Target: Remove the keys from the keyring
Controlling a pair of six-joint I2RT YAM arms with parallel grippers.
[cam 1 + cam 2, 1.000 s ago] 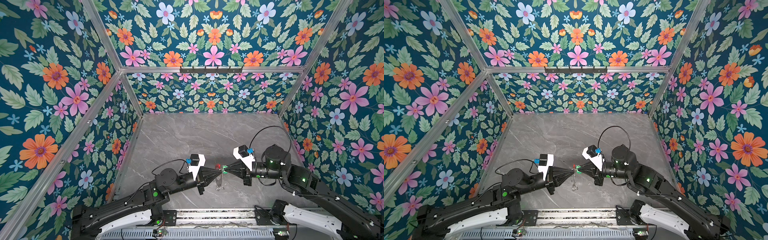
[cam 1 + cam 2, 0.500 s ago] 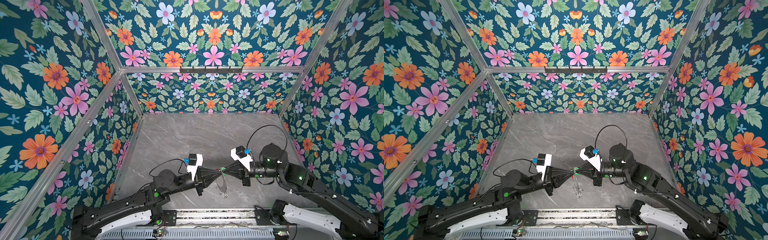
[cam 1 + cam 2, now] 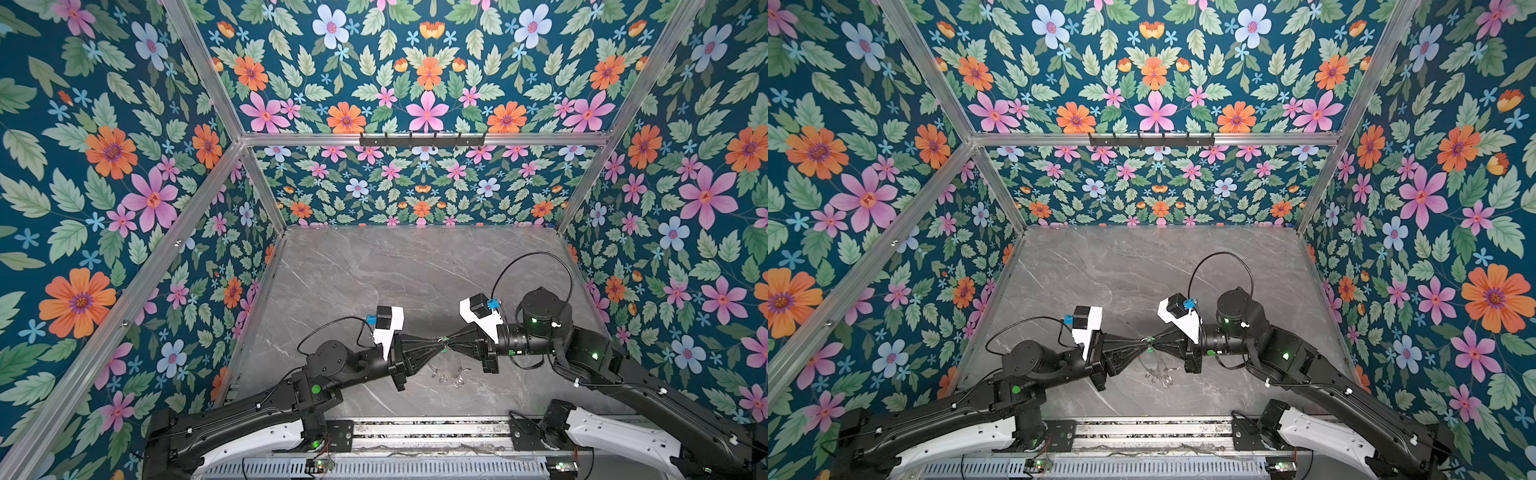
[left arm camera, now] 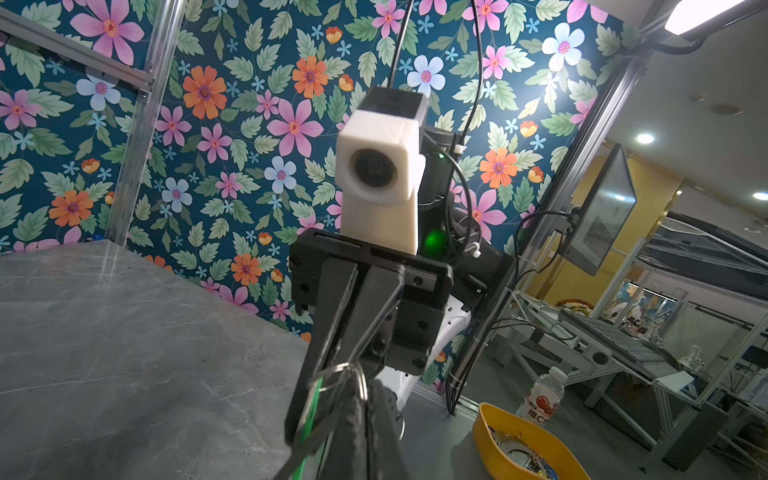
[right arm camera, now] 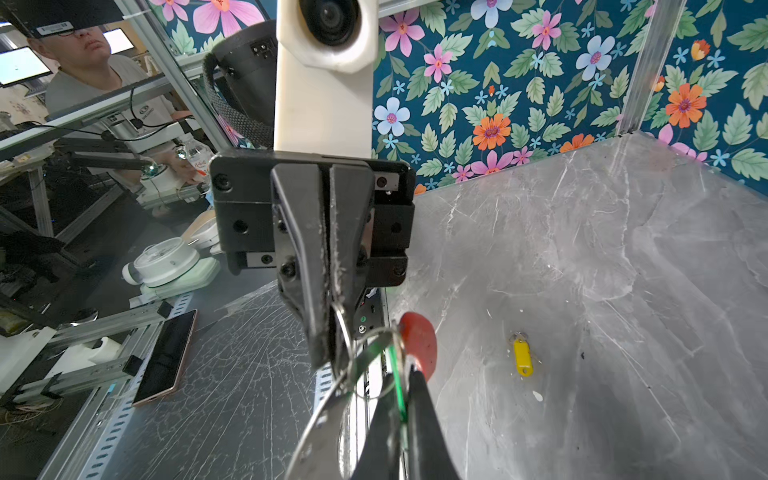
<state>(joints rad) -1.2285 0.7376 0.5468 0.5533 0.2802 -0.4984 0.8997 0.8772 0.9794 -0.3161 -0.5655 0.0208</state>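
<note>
Both hands meet tip to tip above the tabletop (image 5: 623,249). The left hand (image 3: 438,343) is pinched together, apparently on the thin wire of the red-sleeved keyring (image 5: 417,345). The right hand (image 3: 451,340) is clamped on the green key tag (image 5: 398,386), whose split ring (image 4: 338,368) looks threaded on. The yellow key tag (image 5: 523,358) lies free below. A crooked pull could jam the split ring, slip the smooth tag loose, or drop everything.

Grey marble table (image 3: 374,282), floral-print walls (image 3: 415,83), black hook rail (image 3: 422,139) on the back frame; outside: yellow bowl (image 4: 519,440), bottle (image 4: 542,399), monitor (image 4: 598,212), phone (image 5: 166,357).
</note>
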